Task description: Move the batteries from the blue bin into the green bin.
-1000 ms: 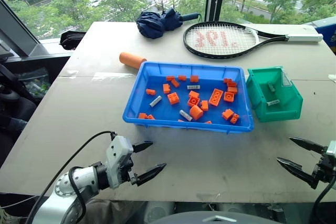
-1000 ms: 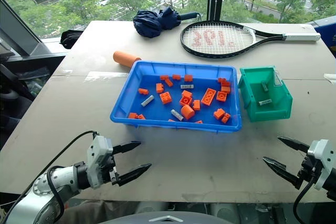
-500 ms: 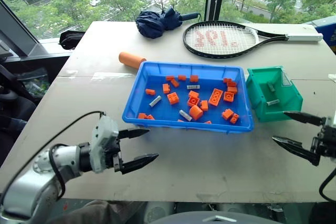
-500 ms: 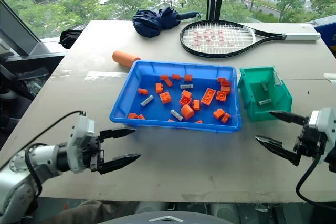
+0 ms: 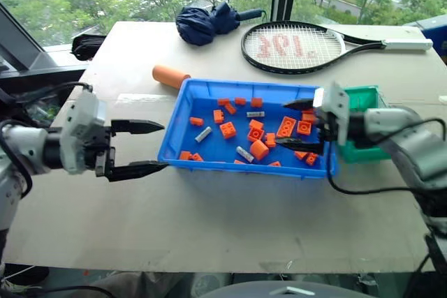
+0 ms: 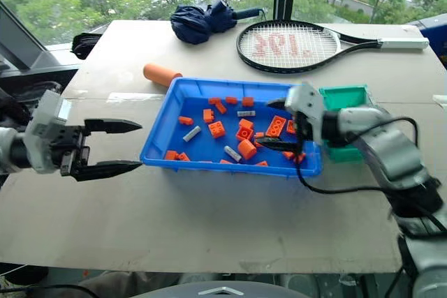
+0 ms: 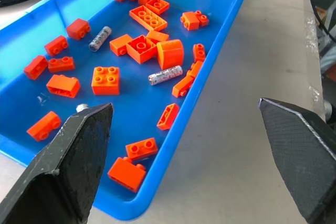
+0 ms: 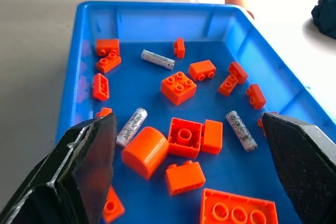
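Note:
The blue bin (image 5: 172, 139) sits mid-table and holds orange bricks and three grey batteries (image 5: 203, 134) (image 5: 255, 114) (image 5: 245, 153). In the right wrist view the batteries (image 8: 157, 59) lie loose on the bin floor. My right gripper (image 5: 281, 123) hangs open over the bin's right part, empty, pointing left. The green bin (image 6: 342, 95) stands just right of the blue bin, partly hidden behind my right arm. My left gripper (image 5: 164, 146) is open and empty, raised over the table just off the blue bin's left wall.
A tennis racket (image 5: 293, 47), a folded dark-blue umbrella (image 5: 202, 22) and a big orange cylinder (image 5: 171, 76) lie on the far side of the table. Many orange bricks (image 5: 259, 149) crowd around the batteries. Bare table spreads in front of the blue bin.
My right gripper swung left and up from in front of the green bin to over the blue bin. My left gripper rose and shifted left. Both stayed open.

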You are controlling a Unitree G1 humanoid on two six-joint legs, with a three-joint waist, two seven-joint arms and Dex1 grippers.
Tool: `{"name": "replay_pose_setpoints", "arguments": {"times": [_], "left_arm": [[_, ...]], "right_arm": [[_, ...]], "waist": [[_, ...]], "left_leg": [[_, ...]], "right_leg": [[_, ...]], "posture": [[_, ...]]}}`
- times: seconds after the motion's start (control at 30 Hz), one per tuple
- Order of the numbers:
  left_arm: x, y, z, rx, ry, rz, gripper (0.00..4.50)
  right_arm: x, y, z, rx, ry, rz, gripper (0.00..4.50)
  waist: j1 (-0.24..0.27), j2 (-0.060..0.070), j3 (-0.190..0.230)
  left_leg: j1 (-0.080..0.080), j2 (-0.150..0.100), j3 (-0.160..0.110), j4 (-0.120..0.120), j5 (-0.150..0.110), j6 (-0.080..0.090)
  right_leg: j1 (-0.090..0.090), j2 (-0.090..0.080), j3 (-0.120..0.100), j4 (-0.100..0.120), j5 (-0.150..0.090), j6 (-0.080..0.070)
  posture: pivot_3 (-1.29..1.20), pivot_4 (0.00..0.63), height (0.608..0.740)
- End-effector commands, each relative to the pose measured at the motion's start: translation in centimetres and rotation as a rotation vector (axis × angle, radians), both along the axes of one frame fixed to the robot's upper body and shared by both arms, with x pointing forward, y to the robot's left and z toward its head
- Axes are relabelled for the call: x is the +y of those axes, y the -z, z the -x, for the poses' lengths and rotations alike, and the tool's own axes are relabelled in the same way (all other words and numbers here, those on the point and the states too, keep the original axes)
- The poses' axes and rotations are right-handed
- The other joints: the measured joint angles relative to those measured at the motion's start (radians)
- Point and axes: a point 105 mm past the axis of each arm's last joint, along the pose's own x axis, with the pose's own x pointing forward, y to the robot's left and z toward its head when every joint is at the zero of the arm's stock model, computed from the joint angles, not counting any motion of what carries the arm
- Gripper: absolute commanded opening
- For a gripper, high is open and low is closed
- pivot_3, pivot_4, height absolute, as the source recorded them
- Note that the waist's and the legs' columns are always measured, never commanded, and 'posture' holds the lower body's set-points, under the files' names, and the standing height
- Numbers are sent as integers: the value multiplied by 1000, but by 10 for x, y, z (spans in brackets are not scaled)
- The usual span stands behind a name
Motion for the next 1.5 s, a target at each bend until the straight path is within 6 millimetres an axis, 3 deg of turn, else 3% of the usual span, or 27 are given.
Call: {"name": "replay_pose_setpoints", "arguments": {"times": [0.03, 0.13, 0.4, 0.53, 0.63, 0.8, 1.1, 1.5], "left_arm": [[5, -12, -2, -42, 6, -19, 4500], [10, -18, -5, -66, -12, -21, 4500], [22, -16, -3, -59, -59, -24, 4500], [25, -13, -2, -54, -74, -14, 4500], [27, -8, 1, -37, -71, -14, 4500], [25, -5, 3, -10, -39, -14, 4500], [23, 8, 11, 35, 37, -123, 4500], [14, 6, 13, 3, 84, -134, 4500]], "right_arm": [[18, 4, -23, -6, 9, 54, 4386], [30, 14, -46, 25, 50, 103, 4386], [44, 18, -82, 15, 141, 140, 4386], [63, 11, -64, 84, 27, 83, 4386], [68, 20, -40, 86, -98, 173, 4386], [81, 29, -20, 67, -174, 253, 4386], [99, 47, -5, 44, -235, 365, 4386], [91, 71, -4, 93, -233, 526, 4386]], "waist": [[-6, -1, 1], [-11, -3, 2], [-21, -2, 2], [-35, -2, 2], [-35, -2, 2], [-35, -2, 2], [-35, -2, 2], [-35, -2, 2]], "left_leg": [[0, 0, 0, 0, 0, 0], [-2, 0, 1, -1, 1, -1], [-12, 0, 0, -1, 3, -5], [-13, 0, -1, -1, 4, -6], [-13, 0, -1, -1, 4, -6], [-13, 0, -1, -1, 4, -6], [-13, 0, -1, 0, 4, -7], [-13, 0, -1, 0, 4, -7]], "right_leg": [[-1, 0, 0, 0, 0, 0], [-4, 1, 0, 2, 0, 0], [-15, 1, 0, 5, 0, 0], [-16, 2, -1, 5, 0, 0], [-16, 1, -1, 5, 0, 0], [-17, 1, -1, 6, 0, 0], [-19, 2, -1, 11, 0, 0], [-19, 2, -1, 13, 0, 0]], "posture": [[0, 150, 740], [0, 150, 740], [0, 150, 740], [0, 150, 740], [0, 150, 740], [0, 150, 740], [0, 150, 740], [0, 150, 740]]}}
